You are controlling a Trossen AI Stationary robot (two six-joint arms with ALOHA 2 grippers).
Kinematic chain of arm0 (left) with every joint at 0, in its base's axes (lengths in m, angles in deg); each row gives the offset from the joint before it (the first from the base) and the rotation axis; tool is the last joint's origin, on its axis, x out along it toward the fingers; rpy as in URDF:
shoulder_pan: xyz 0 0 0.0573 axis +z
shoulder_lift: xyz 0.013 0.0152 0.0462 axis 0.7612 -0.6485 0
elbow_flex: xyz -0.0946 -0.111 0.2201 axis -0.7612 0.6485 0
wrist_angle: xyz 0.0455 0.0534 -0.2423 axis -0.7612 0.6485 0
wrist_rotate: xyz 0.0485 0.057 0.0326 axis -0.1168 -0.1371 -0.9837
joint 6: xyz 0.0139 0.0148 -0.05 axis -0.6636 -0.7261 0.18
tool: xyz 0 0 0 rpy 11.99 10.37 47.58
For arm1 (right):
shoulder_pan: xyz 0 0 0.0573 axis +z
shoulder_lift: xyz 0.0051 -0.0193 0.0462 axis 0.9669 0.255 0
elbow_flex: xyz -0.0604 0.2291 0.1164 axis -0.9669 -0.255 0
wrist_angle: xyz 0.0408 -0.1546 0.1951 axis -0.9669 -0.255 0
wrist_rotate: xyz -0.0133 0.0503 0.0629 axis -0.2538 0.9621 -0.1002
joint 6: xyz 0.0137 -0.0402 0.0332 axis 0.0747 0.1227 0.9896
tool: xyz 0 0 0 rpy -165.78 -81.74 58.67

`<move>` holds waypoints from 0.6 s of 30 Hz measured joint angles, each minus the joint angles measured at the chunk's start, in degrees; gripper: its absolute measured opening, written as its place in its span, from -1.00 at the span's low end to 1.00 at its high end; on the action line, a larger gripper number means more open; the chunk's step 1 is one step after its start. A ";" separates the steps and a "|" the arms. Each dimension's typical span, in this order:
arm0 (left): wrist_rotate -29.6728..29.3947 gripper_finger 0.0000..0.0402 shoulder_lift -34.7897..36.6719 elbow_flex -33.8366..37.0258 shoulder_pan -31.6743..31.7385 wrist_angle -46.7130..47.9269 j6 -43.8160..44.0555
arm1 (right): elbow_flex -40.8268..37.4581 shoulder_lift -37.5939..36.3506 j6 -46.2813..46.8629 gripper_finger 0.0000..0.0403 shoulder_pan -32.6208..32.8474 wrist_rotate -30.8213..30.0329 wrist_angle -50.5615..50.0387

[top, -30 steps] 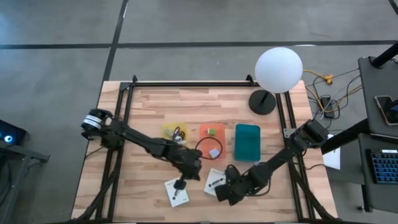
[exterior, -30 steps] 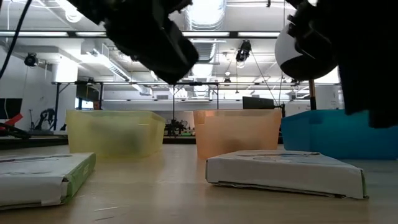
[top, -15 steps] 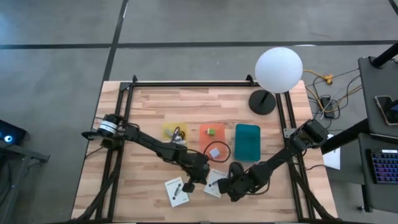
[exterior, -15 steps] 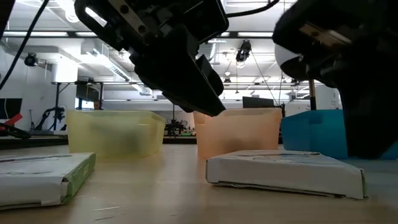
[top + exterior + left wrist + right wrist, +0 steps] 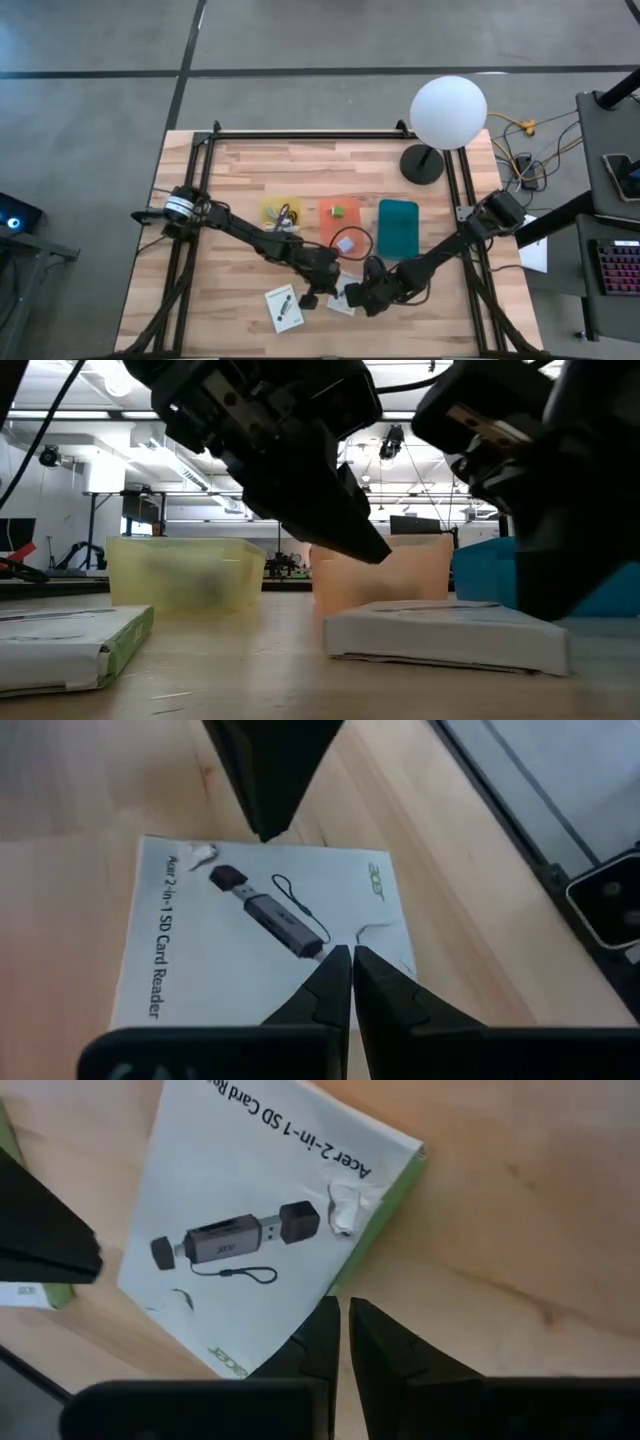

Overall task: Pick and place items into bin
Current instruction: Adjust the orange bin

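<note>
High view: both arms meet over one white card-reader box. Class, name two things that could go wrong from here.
1. The left gripper and the right gripper crowd the same white box with their tips close together, so they could collide.
2. Both sets of jaws look shut above the flat box, so a descent may shove it aside rather than grasp it.

Two flat white card-reader boxes are lying on the worktop: one box (image 5: pixel 283 308) is sitting flat to my left, and the other box (image 5: pixel 345 297) is lying right under my fingers, printed face up. A small white piece (image 5: pixel 345 244) and tiny green cube (image 5: pixel 340 211) are sitting in the orange bin (image 5: pixel 326 227).
</note>
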 joint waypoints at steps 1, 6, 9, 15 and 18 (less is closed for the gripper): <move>-0.25 -1.00 0.00 0.12 0.00 0.37 0.08 | 0.08 0.00 -0.86 -0.91 -0.40 -0.01 -0.02; 0.08 -1.00 -0.54 0.57 0.04 2.41 1.63 | 0.20 0.00 -3.89 -0.91 -2.42 0.00 0.12; -0.62 -1.00 -0.33 0.65 0.02 4.46 1.55 | 0.20 -0.04 -5.36 -0.91 -2.95 -0.09 0.48; -1.04 -1.00 2.20 0.87 -0.02 8.90 1.00 | 1.61 -0.07 -6.47 -0.91 -2.80 -0.11 0.47; -3.33 -1.00 4.43 0.89 -0.03 9.30 0.80 | 2.85 -0.08 -7.72 -0.91 -2.72 -0.55 -0.15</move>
